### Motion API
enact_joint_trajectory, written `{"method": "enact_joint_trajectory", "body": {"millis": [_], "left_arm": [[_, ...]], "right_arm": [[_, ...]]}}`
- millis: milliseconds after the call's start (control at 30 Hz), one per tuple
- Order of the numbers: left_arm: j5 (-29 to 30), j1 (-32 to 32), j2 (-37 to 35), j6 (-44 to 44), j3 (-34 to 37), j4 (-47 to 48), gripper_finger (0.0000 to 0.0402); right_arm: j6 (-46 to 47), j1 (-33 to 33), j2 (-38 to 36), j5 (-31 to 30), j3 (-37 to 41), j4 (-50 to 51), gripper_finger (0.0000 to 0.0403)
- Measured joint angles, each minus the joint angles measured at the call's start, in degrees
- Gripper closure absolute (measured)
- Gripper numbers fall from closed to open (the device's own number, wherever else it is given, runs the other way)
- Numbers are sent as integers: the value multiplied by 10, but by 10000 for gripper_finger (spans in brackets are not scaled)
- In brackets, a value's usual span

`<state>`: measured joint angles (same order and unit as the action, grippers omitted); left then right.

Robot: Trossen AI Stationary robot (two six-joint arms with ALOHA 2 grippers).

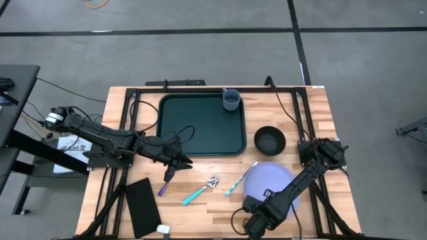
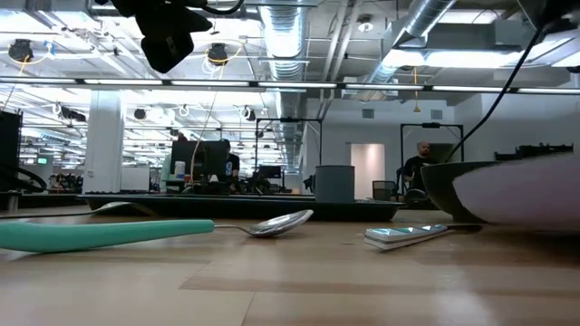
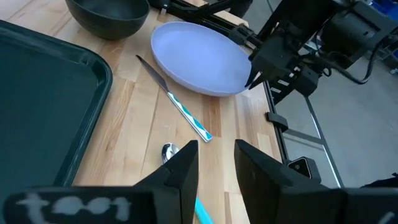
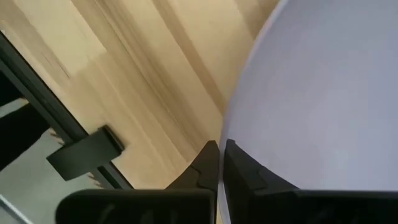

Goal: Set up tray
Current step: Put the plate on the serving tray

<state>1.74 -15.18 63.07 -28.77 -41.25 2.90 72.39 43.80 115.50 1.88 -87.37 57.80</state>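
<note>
The dark green tray (image 1: 200, 125) lies at the table's far middle, with a grey cup (image 1: 231, 100) in its far right corner. A lavender plate (image 1: 268, 180) lies near the right front, and a dark bowl (image 1: 269, 140) stands behind it. A knife (image 1: 240, 179), a teal-handled spoon (image 1: 200, 191) and a purple-handled utensil (image 1: 165, 184) lie in front of the tray. My left gripper (image 1: 181, 160) (image 3: 216, 163) hovers open, raised above the utensils off the tray's near left corner. My right gripper (image 1: 252, 202) (image 4: 221, 163) is shut on the plate's near left rim. My right gripper pinches the plate's rim (image 4: 231, 134) at its near left side, one finger inside and one outside the edge. The fingers come straight down from above. Whether the plate is lifted off the wood I cannot tell.
A flat black rectangle (image 1: 143, 207) lies at the near left of the table, with a small white object (image 1: 163, 229) beside its near end. Bare wood shows between the utensils and the near edge. Black frame rails run along the table's left and right sides.
</note>
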Motion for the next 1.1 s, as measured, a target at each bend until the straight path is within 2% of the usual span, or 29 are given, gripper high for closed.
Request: {"method": "enact_joint_trajectory", "body": {"millis": [233,467,667,800,967,1100], "left_arm": [[0,0,0,0,0,0,310],[-1,0,0,3,0,2,310],[-1,0,0,14,0,2,310],[0,0,0,15,0,2,310],[4,0,0,16,0,15,310],[32,0,-3,9,0,31,310]], "right_arm": [[-10,4,0,-55,-67,54,402],[-95,12,0,-93,-139,97,403],[-218,12,0,-95,-175,112,403],[-333,3,0,-94,-183,111,403],[-467,-38,0,-93,-184,119,403],[-574,-88,0,-94,-184,142,403]]}}
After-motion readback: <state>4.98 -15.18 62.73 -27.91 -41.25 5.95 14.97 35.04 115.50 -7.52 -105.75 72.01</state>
